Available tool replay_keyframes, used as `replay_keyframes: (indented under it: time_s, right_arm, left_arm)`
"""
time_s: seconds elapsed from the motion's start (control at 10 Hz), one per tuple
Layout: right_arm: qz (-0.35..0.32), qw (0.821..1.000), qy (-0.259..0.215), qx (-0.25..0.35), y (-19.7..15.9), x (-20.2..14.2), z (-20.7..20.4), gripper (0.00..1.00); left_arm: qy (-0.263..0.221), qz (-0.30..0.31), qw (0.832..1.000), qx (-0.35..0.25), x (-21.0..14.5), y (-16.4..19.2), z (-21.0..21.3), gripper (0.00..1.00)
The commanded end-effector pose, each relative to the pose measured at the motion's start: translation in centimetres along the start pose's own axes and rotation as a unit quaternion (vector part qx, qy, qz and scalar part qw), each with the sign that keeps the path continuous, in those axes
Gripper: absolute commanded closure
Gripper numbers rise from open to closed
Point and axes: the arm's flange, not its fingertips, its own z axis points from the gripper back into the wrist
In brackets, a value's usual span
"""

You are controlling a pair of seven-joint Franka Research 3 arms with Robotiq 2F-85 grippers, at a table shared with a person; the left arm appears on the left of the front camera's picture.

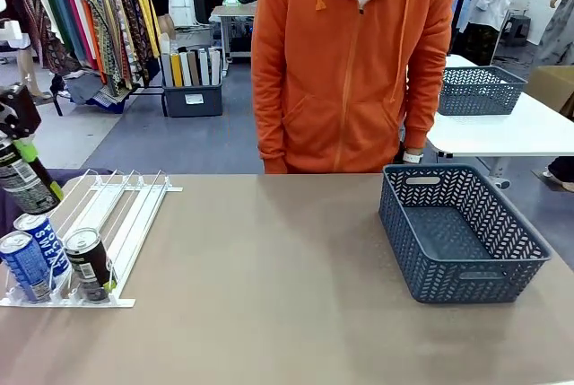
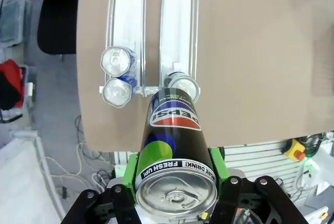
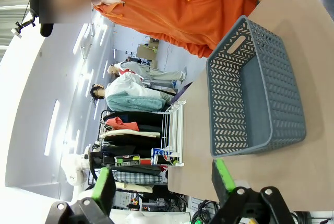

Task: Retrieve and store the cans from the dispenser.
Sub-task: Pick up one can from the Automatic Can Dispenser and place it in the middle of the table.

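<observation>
While left jaws grip one black can (image 2: 175, 145) by the 8 o'clock dispenser (image 1: 134, 214), three cans (image 1: 87, 264) sit racked, 4 o'clock basket (image 1: 448, 282) empty, right jaws open.

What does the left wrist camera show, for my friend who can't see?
The black, green-padded left gripper clamps a slim black Pepsi can over the brown table's edge. Beyond it, a white railed dispenser holds two blue silver-topped cans and one dark can.
</observation>
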Motion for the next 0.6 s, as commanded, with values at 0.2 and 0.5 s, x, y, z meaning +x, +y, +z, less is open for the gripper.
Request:
replay_keyframes:
  time_s: [0.2, 0.5]
  right_arm:
    - [0.013, 1.000, -0.007, 0.010, 0.2, 0.3, 0.0, 0.00]
    - [0.013, 1.000, -0.007, 0.010, 0.2, 0.3, 0.0, 0.00]
  left_arm:
    - [0.000, -0.005, 1.000, 0.002, -0.1, -0.5, 0.0, 1.00]
    - [-0.017, -0.115, 0.993, -0.030, 4.2, -15.2, -1.2, 1.00]
